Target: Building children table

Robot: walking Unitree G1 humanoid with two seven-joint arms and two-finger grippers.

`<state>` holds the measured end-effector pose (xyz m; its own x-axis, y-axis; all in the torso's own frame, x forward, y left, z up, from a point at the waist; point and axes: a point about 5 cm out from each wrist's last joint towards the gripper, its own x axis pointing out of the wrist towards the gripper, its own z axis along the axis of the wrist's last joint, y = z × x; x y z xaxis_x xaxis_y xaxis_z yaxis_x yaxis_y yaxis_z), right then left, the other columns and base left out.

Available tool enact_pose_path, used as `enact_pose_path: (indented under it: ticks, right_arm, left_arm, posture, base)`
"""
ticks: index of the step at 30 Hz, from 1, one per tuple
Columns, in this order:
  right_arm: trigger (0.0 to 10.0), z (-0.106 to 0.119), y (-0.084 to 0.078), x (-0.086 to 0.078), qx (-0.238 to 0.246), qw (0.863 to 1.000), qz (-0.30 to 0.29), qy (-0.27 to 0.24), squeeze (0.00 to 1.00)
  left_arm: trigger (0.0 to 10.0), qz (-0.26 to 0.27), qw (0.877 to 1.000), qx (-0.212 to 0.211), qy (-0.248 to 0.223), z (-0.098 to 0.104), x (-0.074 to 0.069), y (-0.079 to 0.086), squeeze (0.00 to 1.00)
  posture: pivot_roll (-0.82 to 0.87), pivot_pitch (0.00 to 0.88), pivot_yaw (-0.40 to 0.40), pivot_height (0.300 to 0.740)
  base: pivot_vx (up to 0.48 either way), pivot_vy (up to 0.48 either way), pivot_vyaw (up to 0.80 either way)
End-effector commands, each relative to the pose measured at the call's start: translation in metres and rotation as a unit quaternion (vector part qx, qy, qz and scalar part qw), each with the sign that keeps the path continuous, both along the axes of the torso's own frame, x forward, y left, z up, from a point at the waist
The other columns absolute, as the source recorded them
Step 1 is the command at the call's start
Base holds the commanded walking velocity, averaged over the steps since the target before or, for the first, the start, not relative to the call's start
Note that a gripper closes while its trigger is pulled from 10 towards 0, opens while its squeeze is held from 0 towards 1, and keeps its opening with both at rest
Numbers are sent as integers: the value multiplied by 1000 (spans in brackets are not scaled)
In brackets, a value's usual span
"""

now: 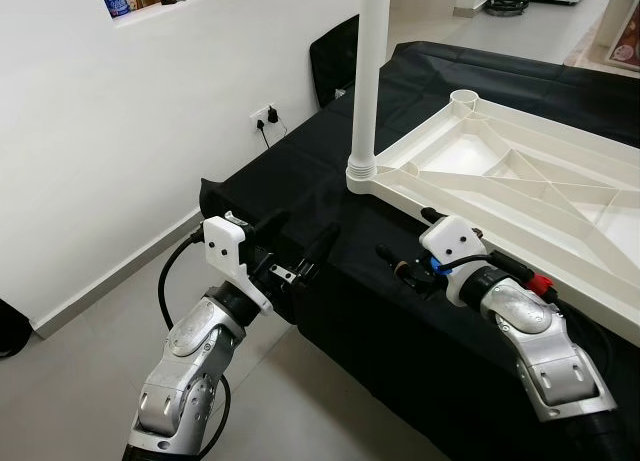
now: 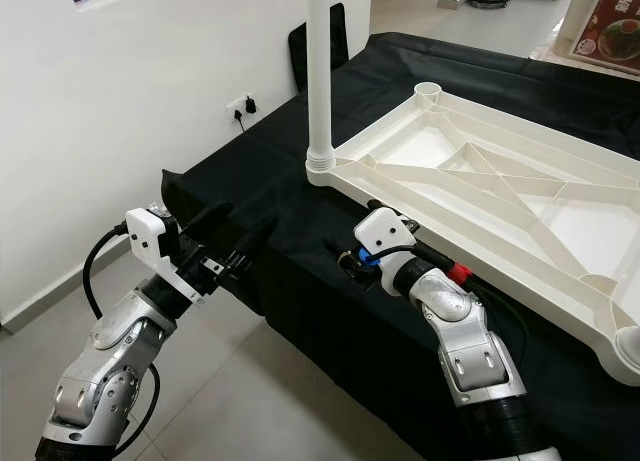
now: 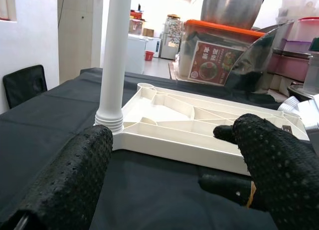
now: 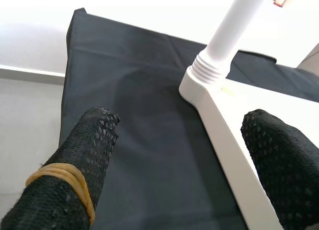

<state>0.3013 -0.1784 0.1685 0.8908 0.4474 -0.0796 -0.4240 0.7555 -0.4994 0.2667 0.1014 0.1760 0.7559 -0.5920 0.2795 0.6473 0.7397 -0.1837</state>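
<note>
Ahead of the open, empty right gripper [image 1: 400, 264] stands the upright table leg [image 1: 368, 81]; left gripper [image 1: 300, 256], also open and empty, sits farther.

White wall [image 1: 120, 131] (socket [image 1: 265, 116] plugged), grey tiled floor [image 1: 80, 381], black-draped furniture [image 1: 330, 211].

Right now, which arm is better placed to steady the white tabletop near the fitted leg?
The right. Its tool is open beside the tabletop edge, just below the leg socket. The left tool is open too, but farther away over the cloth's edge.
</note>
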Motion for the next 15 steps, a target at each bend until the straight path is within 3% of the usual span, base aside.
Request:
enact_pose_path:
  ticks: [1, 15]
  right_arm:
    - [10000, -2, 6, 0, -3, 1000, 15, 0, 0]
    - [10000, -4, 8, 1, -1, 1000, 18, 1, 0]
  left_arm:
    - [10000, 4, 1000, 4, -5, 0, 1, 1, 0]
    - [10000, 2, 1000, 5, -7, 1, 1, 2, 0]
  posture:
    - [-96, 51, 17, 740]
    - [-91, 50, 14, 740]
  base:
    - [0, 0, 0]
    - [0, 0, 0]
